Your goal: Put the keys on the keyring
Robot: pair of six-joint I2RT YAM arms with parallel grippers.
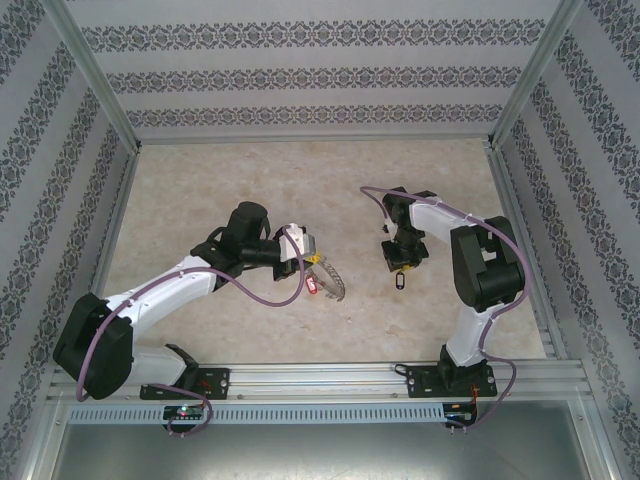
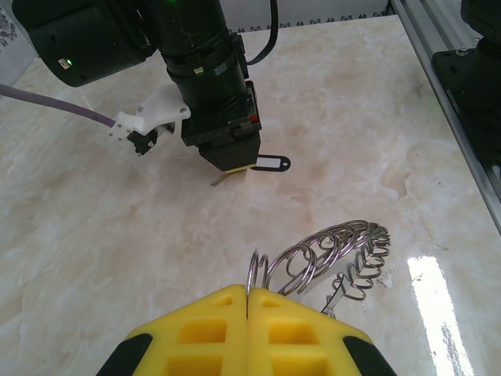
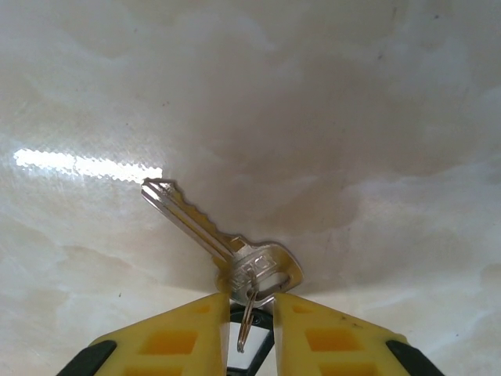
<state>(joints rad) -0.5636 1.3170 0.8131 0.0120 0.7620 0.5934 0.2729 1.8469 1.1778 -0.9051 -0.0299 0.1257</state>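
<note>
Mid-table, on the beige marble-patterned tabletop (image 1: 200, 190), both arms are reaching inward and their tips are near each other but apart.

The left gripper (image 2: 247, 301) has its yellow fingers pressed fully together, clamped on the rim of the large thin silvery wire keyring (image 2: 356, 235). The keyring sticks out ahead of the fingertips, strung with smaller metal loops and bits. Can't tell if its far end touches the table. In the top view the left gripper (image 1: 308, 258) has the keyring (image 1: 333, 285) curving out to its right, and a small red piece (image 1: 312, 286) hangs on it just below the fingers.

The right gripper (image 3: 250, 301) has its yellow fingers a little apart, just short of the rounded head of a flat silver metal key (image 3: 196, 223). The key's toothed blade points away to the upper left over the table. A small split ring and a black plastic key tag (image 3: 249, 352) sit in the gap between the fingers.

From the left wrist, the right gripper (image 2: 232, 166) points down, with the key tip (image 2: 221, 179) poking out below it and the tag (image 2: 270, 163) jutting sideways. From the top, the tag shows below the right gripper (image 1: 400, 268).
</note>
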